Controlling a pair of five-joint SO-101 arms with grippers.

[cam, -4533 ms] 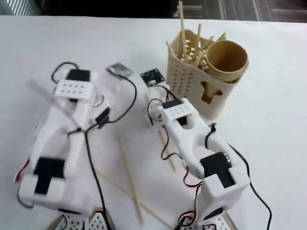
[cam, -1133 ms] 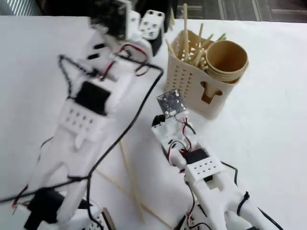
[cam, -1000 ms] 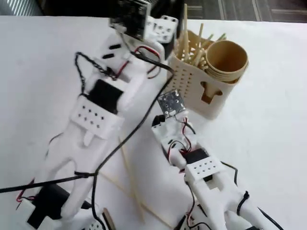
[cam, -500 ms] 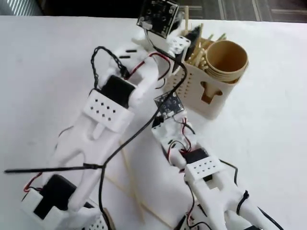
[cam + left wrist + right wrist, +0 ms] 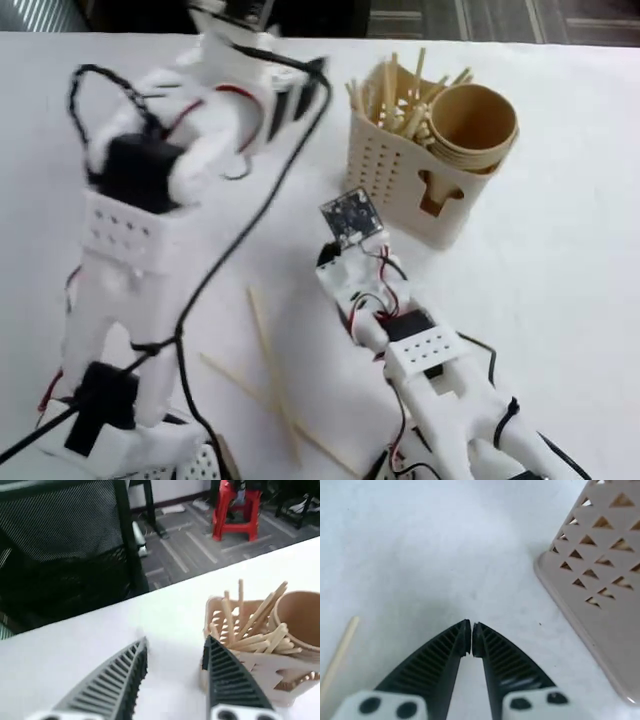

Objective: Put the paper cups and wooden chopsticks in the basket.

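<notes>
Standing near the table's (image 5: 560,260) far edge, basket (image 5: 415,185) holds stacked cups (image 5: 472,125) and chopsticks (image 5: 408,112). Loose chopsticks (image 5: 270,365) lie crossed by the near edge. Left gripper (image 5: 176,645): fingers wide apart, empty. Right gripper (image 5: 471,627): low beside basket, fingers closed together, holding nothing.

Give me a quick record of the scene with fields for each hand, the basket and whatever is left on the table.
Left hand: open, empty, above the white table
Right hand: shut, empty, beside the beige perforated plastic basket
In basket: stacked tan paper cups; bundle of wooden chopsticks
Loose: at least two crossed wooden chopsticks on the table
</notes>
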